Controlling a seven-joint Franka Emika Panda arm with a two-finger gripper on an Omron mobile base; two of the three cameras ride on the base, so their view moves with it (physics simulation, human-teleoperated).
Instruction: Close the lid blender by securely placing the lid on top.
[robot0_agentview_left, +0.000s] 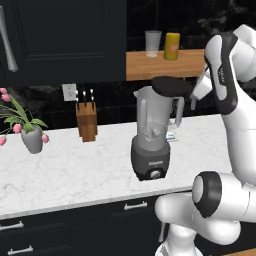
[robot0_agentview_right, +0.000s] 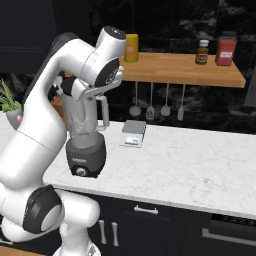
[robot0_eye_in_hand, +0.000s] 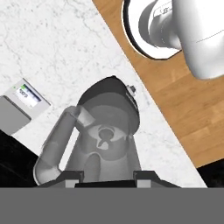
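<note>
The blender (robot0_agentview_left: 152, 127) stands near the counter's front edge, a clear greyish jar on a dark base with a round knob. Its mouth is open. The black lid (robot0_agentview_left: 169, 86) hangs level just above the jar's rim, offset toward the handle side. My gripper (robot0_agentview_left: 189, 90) is shut on the lid's right edge. In the hand view I look down into the jar (robot0_eye_in_hand: 107, 131), with its handle (robot0_eye_in_hand: 54, 148) to the left; the gripper (robot0_eye_in_hand: 109, 177) sits at the bottom with a dark strip of lid between the tips. In the right base view my arm hides only the top of the jar above the blender base (robot0_agentview_right: 86, 157).
A knife block (robot0_agentview_left: 86, 120) and a flower vase (robot0_agentview_left: 32, 137) stand left of the blender. A small grey box (robot0_agentview_right: 134, 134) lies behind it. The wooden shelf (robot0_agentview_left: 150, 65) above holds a clear cup (robot0_agentview_left: 153, 44) and a yellow cup (robot0_agentview_left: 171, 46). Utensils (robot0_agentview_right: 150, 105) hang beneath the shelf.
</note>
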